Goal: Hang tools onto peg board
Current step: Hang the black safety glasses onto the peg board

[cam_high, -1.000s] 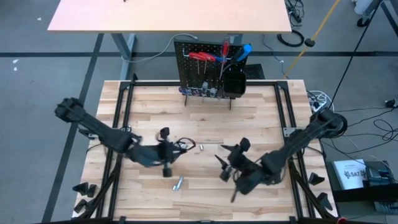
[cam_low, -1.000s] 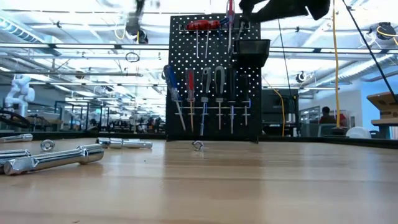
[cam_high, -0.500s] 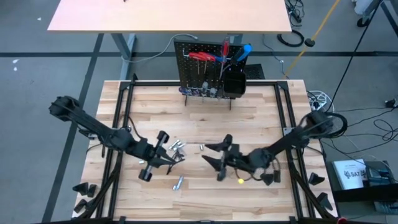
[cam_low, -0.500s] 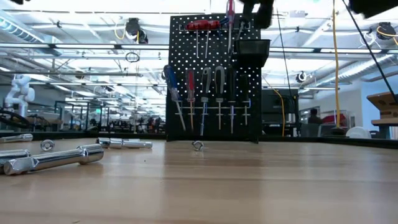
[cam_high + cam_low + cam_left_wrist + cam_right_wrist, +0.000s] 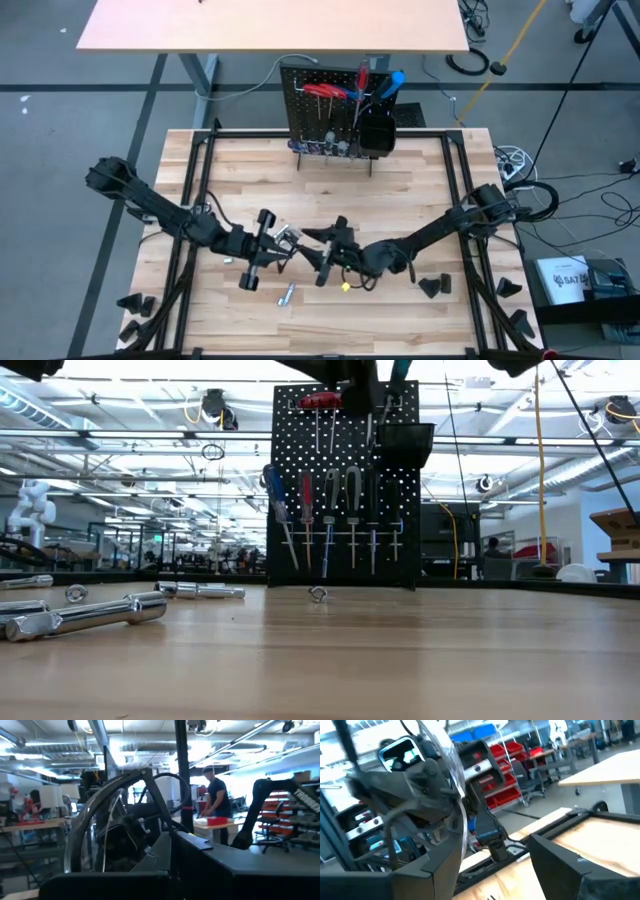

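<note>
The peg board [image 5: 320,110] stands upright at the table's far edge, with red pliers [image 5: 322,400], screwdrivers [image 5: 305,510] and a black bin [image 5: 405,435] hanging on it. Loose silver tools lie on the table: bits [image 5: 285,236], a piece [image 5: 287,293], a bar [image 5: 90,615]. My left gripper [image 5: 288,247] hovers shut above mid-table, pointing level toward the right, holding black-framed clear glasses by a thin part. My right gripper [image 5: 318,250] faces it from the right, open and holding nothing [image 5: 495,875]. Both are clear of the table.
Small black wedge blocks lie near the table's front corners [image 5: 135,305] [image 5: 432,287] [image 5: 510,288]. A black frame rail [image 5: 190,200] runs along the table's sides. A pale table top [image 5: 270,25] stands beyond the peg board. A silver nut [image 5: 318,593] lies before the board.
My right gripper has travelled toward the table's left and tipped up from pointing down to about level, rolling as it went. My left gripper has tipped up to about level and risen slightly, uncovering silver bits beneath it. Neither gripper's finger gap has changed.
</note>
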You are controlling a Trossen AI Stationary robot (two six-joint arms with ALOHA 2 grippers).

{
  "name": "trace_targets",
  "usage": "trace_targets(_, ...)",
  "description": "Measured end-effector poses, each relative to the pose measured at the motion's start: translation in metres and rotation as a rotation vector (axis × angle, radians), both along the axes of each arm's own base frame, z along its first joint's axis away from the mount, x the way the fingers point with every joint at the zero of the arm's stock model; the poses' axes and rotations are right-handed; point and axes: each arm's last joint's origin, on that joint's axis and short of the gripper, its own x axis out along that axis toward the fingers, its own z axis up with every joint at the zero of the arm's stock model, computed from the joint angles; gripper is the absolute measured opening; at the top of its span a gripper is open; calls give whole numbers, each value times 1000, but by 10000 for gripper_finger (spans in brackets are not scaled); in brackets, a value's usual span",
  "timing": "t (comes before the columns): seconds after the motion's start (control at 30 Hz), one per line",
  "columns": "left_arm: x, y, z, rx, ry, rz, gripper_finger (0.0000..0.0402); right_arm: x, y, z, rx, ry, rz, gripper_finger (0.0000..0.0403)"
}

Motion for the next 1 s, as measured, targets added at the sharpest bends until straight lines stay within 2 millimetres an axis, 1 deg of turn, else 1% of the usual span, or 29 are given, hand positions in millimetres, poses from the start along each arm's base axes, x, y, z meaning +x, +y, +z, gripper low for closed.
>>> trace_targets(0.3,1,1,-1,58,12,79,9,2,0,-4,-6,50,0,221)
trace_targets(0.5,1,1,-1,56,10,76,9,1,1,-4,-3,45,4,221)
trace_targets(0.63,1,1,-1,57,8,67,9,3,-3,-3,26,31,3,216)
trace_targets(0.8,1,2,-1,56,10,75,9,5,-9,-3,46,22,-5,178)
trace_targets(1.0,1,2,-2,52,19,96,9,7,-12,-3,40,21,15,105)
